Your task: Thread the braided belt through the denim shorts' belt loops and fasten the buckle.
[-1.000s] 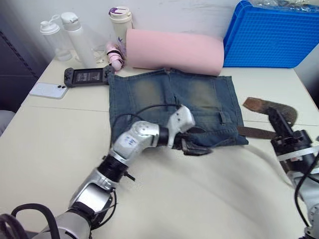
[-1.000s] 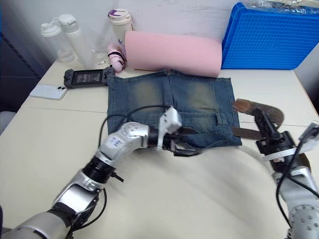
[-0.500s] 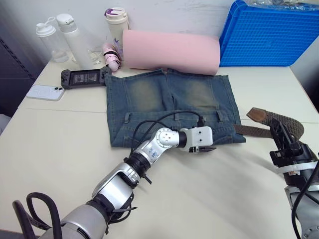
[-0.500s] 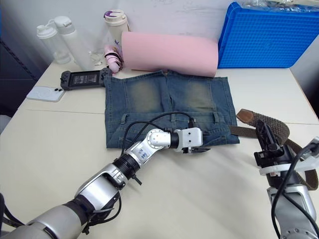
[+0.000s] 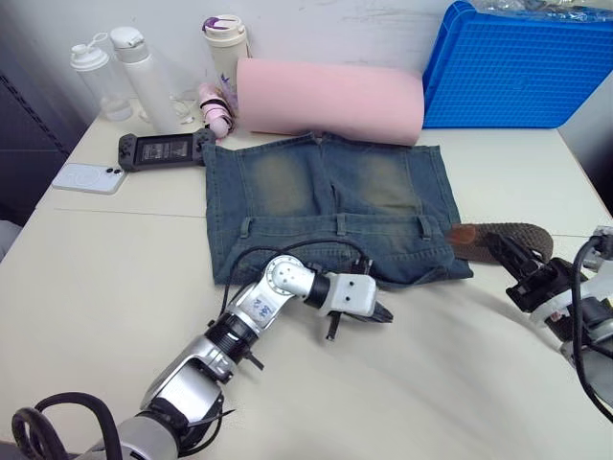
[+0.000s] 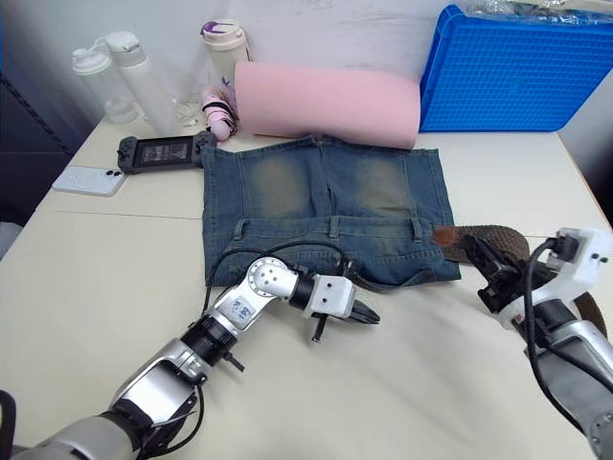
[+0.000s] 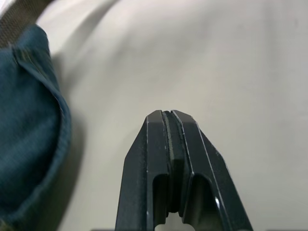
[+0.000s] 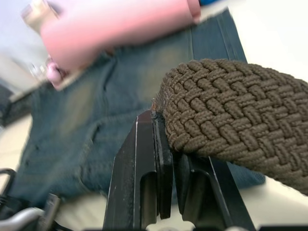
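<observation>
The denim shorts [image 5: 326, 192] lie flat on the table, waistband toward me, with belt loops [image 5: 340, 225] across it. My left gripper [image 5: 381, 314] rests on the table just in front of the waistband, shut with nothing between its fingers [image 7: 159, 144]; blue denim [image 7: 29, 120] lies beside it. At the shorts' right corner my right gripper [image 5: 500, 251] is shut on the braided belt [image 5: 503, 233], and the woven brown strap [image 8: 231, 110] arches over its fingers. The buckle is out of view.
A pink roll [image 5: 330, 96] lies behind the shorts and a blue crate [image 5: 517, 67] stands at the back right. Bottles [image 5: 144, 62], a tumbler [image 5: 223, 43], a game controller [image 5: 163, 147] and a phone [image 5: 91, 176] sit at the back left.
My left gripper has shut and drawn back off the waistband onto the table. My right gripper has lowered the belt a little near the shorts' right corner.
</observation>
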Robot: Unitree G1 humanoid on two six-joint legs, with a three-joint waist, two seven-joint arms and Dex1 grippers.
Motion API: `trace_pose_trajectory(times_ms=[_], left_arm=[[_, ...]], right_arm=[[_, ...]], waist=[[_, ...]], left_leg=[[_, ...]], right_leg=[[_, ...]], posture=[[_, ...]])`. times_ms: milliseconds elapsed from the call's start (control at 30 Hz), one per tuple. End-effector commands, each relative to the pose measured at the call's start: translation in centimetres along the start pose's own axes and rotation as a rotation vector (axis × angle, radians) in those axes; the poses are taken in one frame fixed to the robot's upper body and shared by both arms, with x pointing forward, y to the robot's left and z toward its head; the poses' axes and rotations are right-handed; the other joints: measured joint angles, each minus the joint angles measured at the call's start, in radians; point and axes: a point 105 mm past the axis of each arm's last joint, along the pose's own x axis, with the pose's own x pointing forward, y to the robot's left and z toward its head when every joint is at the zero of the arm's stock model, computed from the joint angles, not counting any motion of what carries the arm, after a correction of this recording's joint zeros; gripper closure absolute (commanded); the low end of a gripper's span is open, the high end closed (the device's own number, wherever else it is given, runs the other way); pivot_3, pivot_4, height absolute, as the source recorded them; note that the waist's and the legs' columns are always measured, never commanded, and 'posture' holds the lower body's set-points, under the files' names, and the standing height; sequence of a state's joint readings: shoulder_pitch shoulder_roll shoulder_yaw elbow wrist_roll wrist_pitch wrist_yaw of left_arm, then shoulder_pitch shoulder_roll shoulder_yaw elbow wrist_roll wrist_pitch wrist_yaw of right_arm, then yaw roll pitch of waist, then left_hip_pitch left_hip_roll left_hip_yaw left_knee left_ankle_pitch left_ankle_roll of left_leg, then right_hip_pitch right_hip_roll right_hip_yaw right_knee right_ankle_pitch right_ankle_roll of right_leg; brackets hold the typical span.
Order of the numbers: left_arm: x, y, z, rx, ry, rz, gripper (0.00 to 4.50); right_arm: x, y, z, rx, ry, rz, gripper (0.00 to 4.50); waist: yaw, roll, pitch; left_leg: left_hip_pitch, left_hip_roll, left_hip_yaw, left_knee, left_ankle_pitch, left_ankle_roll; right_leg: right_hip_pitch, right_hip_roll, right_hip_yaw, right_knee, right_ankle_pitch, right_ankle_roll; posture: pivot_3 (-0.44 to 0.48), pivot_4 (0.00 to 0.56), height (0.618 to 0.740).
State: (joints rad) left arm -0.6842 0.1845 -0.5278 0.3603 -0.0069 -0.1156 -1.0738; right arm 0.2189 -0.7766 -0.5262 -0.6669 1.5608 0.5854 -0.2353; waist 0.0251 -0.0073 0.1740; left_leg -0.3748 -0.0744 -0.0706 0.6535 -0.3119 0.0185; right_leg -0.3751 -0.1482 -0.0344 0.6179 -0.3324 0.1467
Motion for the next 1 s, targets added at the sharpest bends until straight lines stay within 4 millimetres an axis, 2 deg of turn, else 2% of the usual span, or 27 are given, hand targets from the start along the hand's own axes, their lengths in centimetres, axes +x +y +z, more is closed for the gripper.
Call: trace_pose_trajectory(times_ms=[33,67,167,333,500,600,667,767,833,1000], left_arm=[[0.2,2.8,2.7,0.031,-0.075,0.164,4.49],[0.3,3.2,3.0,0.027,-0.09,0.183,4.49],[1.1,4.2,3.5,0.026,-0.101,0.229,3.47],[3.9,5.4,2.2,0.069,0.017,0.264,1.12],[5.5,6.4,1.0,0.09,0.114,0.319,1.12],[5.9,6.6,0.5,0.113,0.141,0.34,1.98],[6.1,6.5,0.5,0.128,0.14,0.34,2.89],[6.7,5.0,0.7,0.122,0.087,0.268,4.34],[7.0,3.7,1.4,0.093,0.011,0.192,4.43],[6.9,1.6,2.7,0.027,-0.068,0.088,4.43]], right_arm=[[0.2,0.4,1.4,-0.02,-0.039,0.018,4.5],[0.2,0.4,1.5,-0.021,-0.042,0.016,4.5],[0.4,0.0,1.6,-0.026,-0.049,0.003,4.5],[0.3,-0.3,1.6,-0.036,-0.059,-0.012,4.5],[0.0,-0.3,1.7,-0.043,-0.072,-0.02,4.5],[-0.2,-0.2,1.7,-0.045,-0.079,-0.024,4.5],[-0.2,-0.2,1.6,-0.05,-0.079,-0.027,4.5],[-0.3,-0.3,1.2,-0.082,-0.045,-0.038,4.5],[-0.4,-0.5,0.8,-0.1,-0.01,-0.049,4.5],[-0.4,-1.0,1.1,-0.101,0.013,-0.061,4.5]], waist=[[0.002,0.0,0.0],[0.002,0.0,0.0],[0.003,-0.001,0.0],[0.003,-0.002,0.001],[0.002,-0.003,0.002],[0.002,-0.003,0.002],[0.003,-0.003,0.002],[0.004,-0.003,0.002],[0.004,-0.002,0.001],[0.013,-0.002,0.001]], left_leg=[[-0.001,0.0,0.0,0.001,0.0,0.0],[-0.001,0.0,0.0,0.002,-0.001,0.001],[-0.002,-0.001,0.0,0.003,-0.001,0.002],[-0.002,-0.001,0.001,0.003,-0.001,0.002],[-0.002,0.0,0.002,0.003,-0.001,0.002],[-0.002,0.0,0.002,0.003,-0.001,0.002],[-0.002,0.0,0.002,0.003,-0.001,0.002],[-0.002,0.0,0.002,0.003,-0.001,0.002],[-0.002,0.0,0.002,0.003,-0.001,0.002],[-0.002,-0.001,0.001,0.003,-0.002,0.002]], right_leg=[[0.0,0.0,0.0,0.0,0.0,0.0],[0.0,0.0,0.0,0.0,0.0,0.0],[0.0,0.0,0.0,0.0,0.001,0.001],[0.001,0.0,-0.001,-0.001,0.001,0.002],[0.0,0.0,-0.001,-0.001,0.001,0.002],[0.0,0.0,-0.001,-0.001,0.001,0.002],[0.0,0.0,-0.001,-0.001,0.001,0.002],[0.0,0.0,-0.001,-0.001,0.001,0.002],[0.0,0.0,-0.001,-0.001,0.001,0.002],[0.0,-0.001,-0.001,-0.002,0.001,0.002]], posture=[[0.0,0.15,0.74],[0.0,0.15,0.74],[0.0,0.15,0.74],[0.0,0.15,0.74],[0.0,0.15,0.74],[0.0,0.15,0.74],[0.0,0.15,0.74],[0.0,0.15,0.74],[0.0,0.15,0.74],[0.0,0.15,0.74]])
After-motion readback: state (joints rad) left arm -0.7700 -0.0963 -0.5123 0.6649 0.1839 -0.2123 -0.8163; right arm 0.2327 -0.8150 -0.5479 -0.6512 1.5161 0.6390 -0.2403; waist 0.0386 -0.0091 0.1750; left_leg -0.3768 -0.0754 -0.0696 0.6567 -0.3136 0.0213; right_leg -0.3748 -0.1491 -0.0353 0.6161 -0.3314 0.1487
